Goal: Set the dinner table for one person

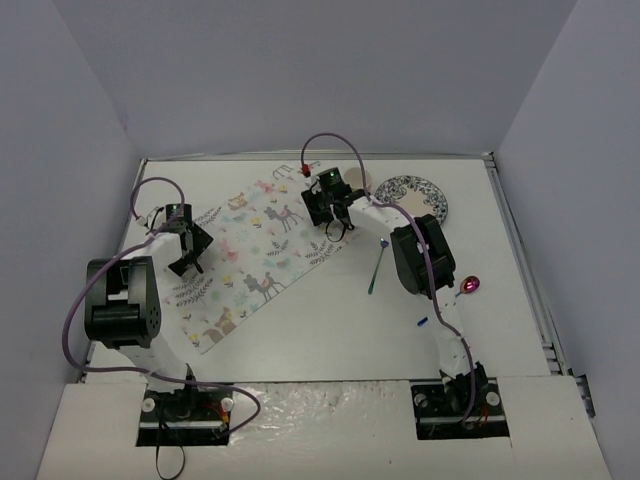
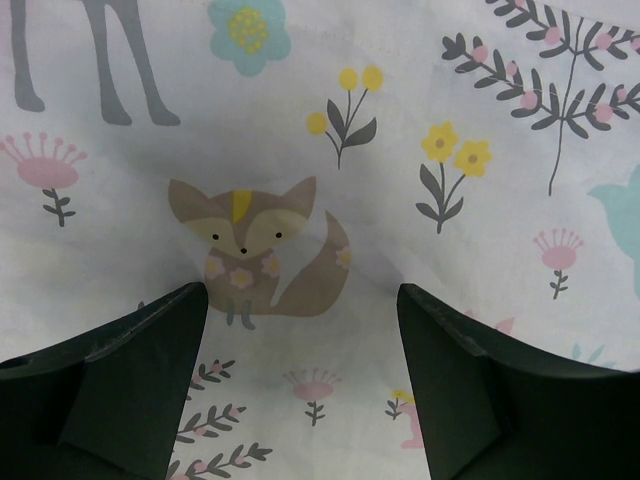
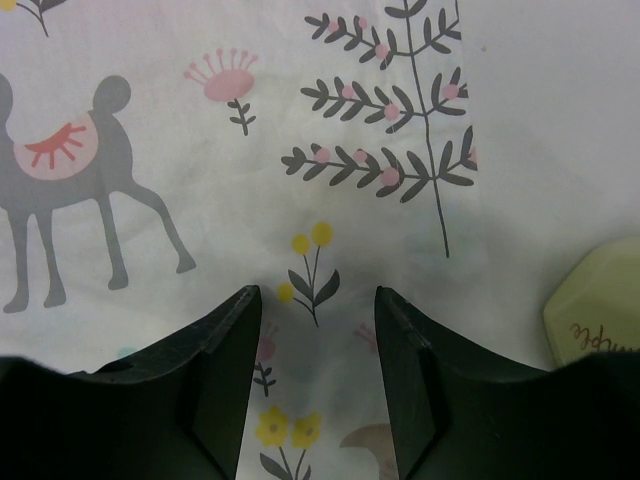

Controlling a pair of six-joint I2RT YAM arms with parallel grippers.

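Observation:
The dinner table (image 1: 330, 330) is a large white tabletop. A floral animal-print placemat (image 1: 262, 262) lies on it diagonally, left of centre. My left gripper (image 1: 187, 262) is open and empty over the placemat's left edge; in the left wrist view (image 2: 300, 292) its jaws hang just above a fox print (image 2: 262, 250). My right gripper (image 1: 336, 226) is open and empty over the placemat's far right corner; in the right wrist view (image 3: 317, 295) the cloth (image 3: 200, 150) fills the gap between its jaws.
A patterned plate (image 1: 412, 197) sits at the back right. A pale green cup (image 1: 357, 180) stands beside it and shows in the right wrist view (image 3: 598, 305). A teal-handled spoon (image 1: 377, 266), a small pink object (image 1: 470, 285) and a tiny blue item (image 1: 423, 322) lie right of the placemat.

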